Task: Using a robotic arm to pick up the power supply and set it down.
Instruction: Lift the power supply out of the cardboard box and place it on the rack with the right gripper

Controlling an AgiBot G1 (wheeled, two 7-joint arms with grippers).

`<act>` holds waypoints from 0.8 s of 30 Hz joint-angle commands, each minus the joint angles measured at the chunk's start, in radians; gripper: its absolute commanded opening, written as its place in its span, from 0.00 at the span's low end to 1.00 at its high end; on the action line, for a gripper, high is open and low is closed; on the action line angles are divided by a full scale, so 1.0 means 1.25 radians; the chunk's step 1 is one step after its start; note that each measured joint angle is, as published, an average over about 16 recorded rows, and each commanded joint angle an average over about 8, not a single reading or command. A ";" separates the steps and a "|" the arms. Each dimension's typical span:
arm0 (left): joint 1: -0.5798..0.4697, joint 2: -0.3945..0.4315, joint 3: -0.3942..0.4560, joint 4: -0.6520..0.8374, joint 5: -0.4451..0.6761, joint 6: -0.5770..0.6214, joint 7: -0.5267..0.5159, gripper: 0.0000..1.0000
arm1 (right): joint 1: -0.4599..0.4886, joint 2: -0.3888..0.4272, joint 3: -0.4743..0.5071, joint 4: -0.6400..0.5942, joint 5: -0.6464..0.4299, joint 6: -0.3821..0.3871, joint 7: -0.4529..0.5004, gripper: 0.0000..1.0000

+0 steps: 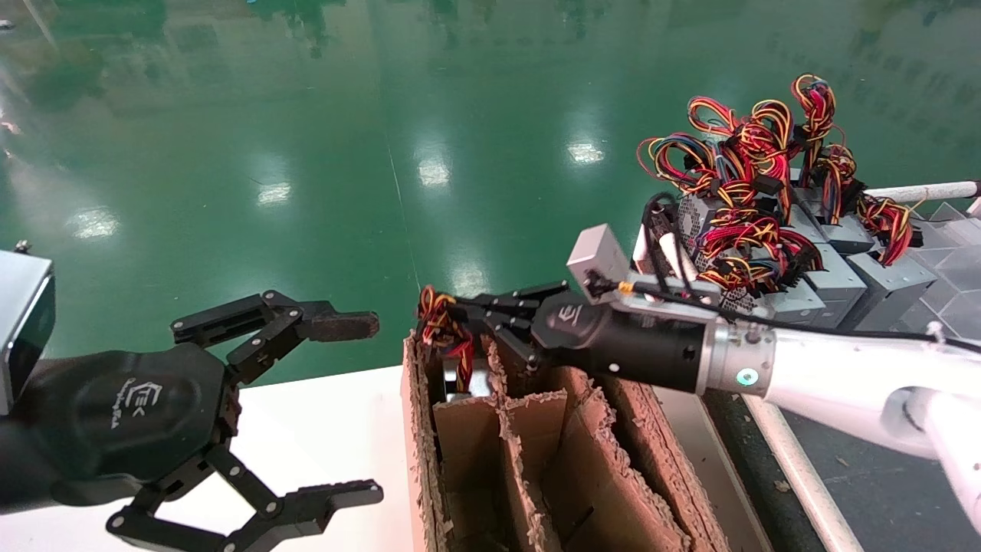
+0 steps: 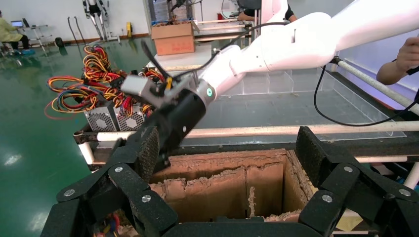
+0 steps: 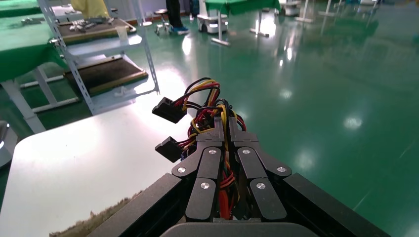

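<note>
Right end effector: reaches in from the right over the far end of the cardboard box, fingers clenched on the wire bundle; in the right wrist view the two fingers sit pressed together with wires pinched between them.
Wire bundle: red, yellow and black wires, looped up above the box rim; black plugs stick out past the fingertips in the right wrist view.
Power supply: only a small grey metal patch shows, down in the far left compartment under the wires; body mostly hidden by the divider and the end effector, label not visible.
Cardboard box: brown, ragged torn edges, split by dividers into compartments; near end cut off by the frame edge. Stands at the right edge of the counter.
Counter: white, partly covered by the left arm.
Left end effector: hovers over the counter left of the box, fingers spread wide, gripping nothing; arm cut off at the frame's left edge.
Other power supplies: grey boxes with tangled coloured wires piled on a rack to the right, well apart from the box; some show perforated grilles.
Floor: glossy green, with light reflections.
Person's hand: at the edge of the left wrist view, body cut off.
</note>
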 commanded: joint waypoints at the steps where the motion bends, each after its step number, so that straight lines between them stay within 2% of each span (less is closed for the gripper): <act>1: 0.000 0.000 0.000 0.000 0.000 0.000 0.000 1.00 | 0.007 0.006 0.005 0.000 0.008 -0.012 -0.003 0.00; 11: 0.000 0.000 0.001 0.000 0.000 0.000 0.000 1.00 | 0.043 0.065 0.042 0.028 0.061 -0.069 0.013 0.00; 24: 0.000 -0.001 0.001 0.000 -0.001 -0.001 0.001 1.00 | 0.078 0.178 0.078 0.133 0.130 -0.108 0.106 0.00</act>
